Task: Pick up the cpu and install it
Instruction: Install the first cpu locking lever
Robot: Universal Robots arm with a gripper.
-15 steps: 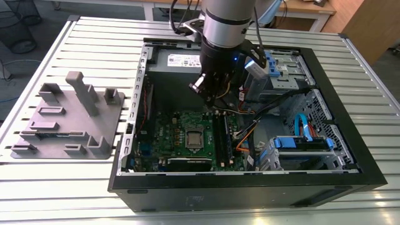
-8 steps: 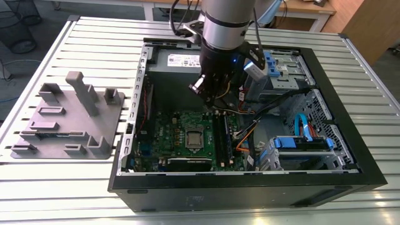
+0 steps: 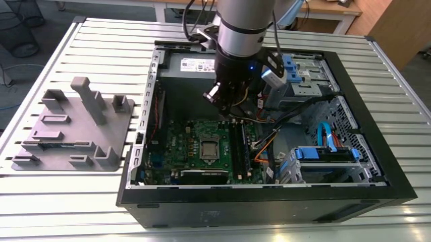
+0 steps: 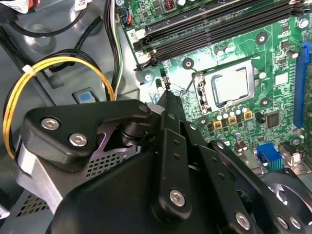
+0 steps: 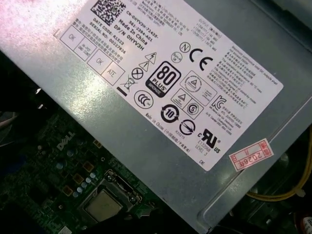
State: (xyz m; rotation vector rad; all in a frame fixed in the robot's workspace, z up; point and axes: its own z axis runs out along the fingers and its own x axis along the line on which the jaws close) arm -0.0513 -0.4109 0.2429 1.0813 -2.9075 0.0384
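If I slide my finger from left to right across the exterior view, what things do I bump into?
Grey holder → green board → cpu → blue drive bay.

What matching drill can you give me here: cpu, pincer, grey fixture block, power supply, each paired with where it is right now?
Things:
1. cpu
2. pincer
3. grey fixture block
4. power supply

Places:
A. on the table outside the case, exterior view's left
B. seated in the motherboard socket
C. above the motherboard inside the case
D. box with a white label beside the motherboard

Pairs: 1-B, 2-C, 3-A, 4-D
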